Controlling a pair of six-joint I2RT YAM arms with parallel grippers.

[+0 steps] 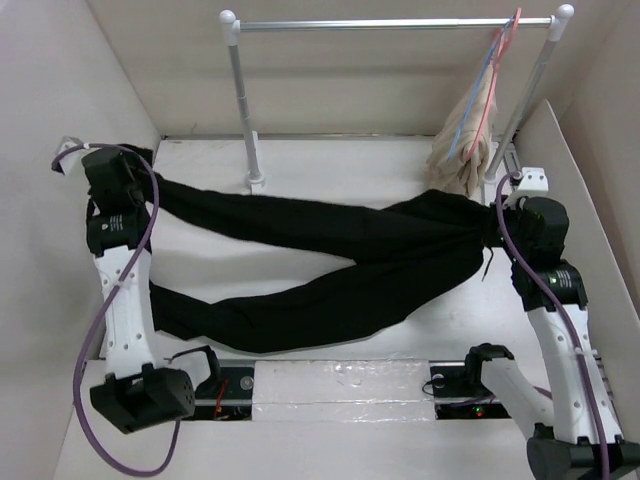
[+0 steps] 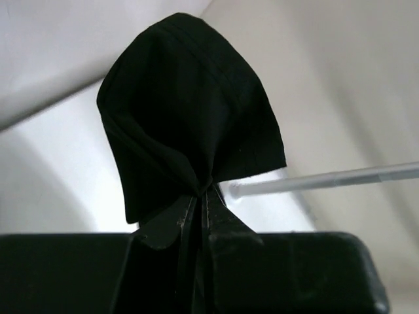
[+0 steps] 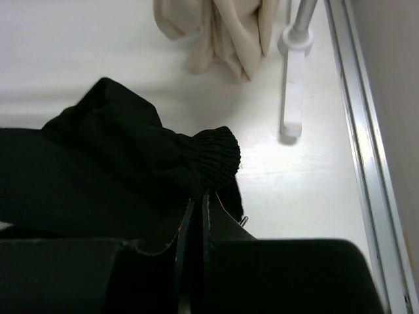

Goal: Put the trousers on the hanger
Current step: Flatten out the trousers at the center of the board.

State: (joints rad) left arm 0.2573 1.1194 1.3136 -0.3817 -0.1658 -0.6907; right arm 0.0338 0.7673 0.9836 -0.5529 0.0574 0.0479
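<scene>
1 pr trousers [image 1: 330, 260] lies across the bench [image 1: 330, 160], waist at 3 o'clock, 2 legs fanned toward 9. L gripper [image 2: 201, 196], at 10 o'clock, is pinched tight on the far leg's end. R gripper [image 3: 196, 203], at 3, is clamped on the ribbed waistband. Fingertips on both are buried in blk cloth. 2 hangers on the rail [image 1: 390, 24] at 1 o'clock: blue hanger [image 1: 470, 100], lower part hidden behind the beige garment [image 1: 462, 150], and pink hanger [image 1: 503, 78]. Their hooks are hard to make out.

Left claw [image 2: 201, 194], right claw [image 3: 197, 200]: both pinched tight
</scene>
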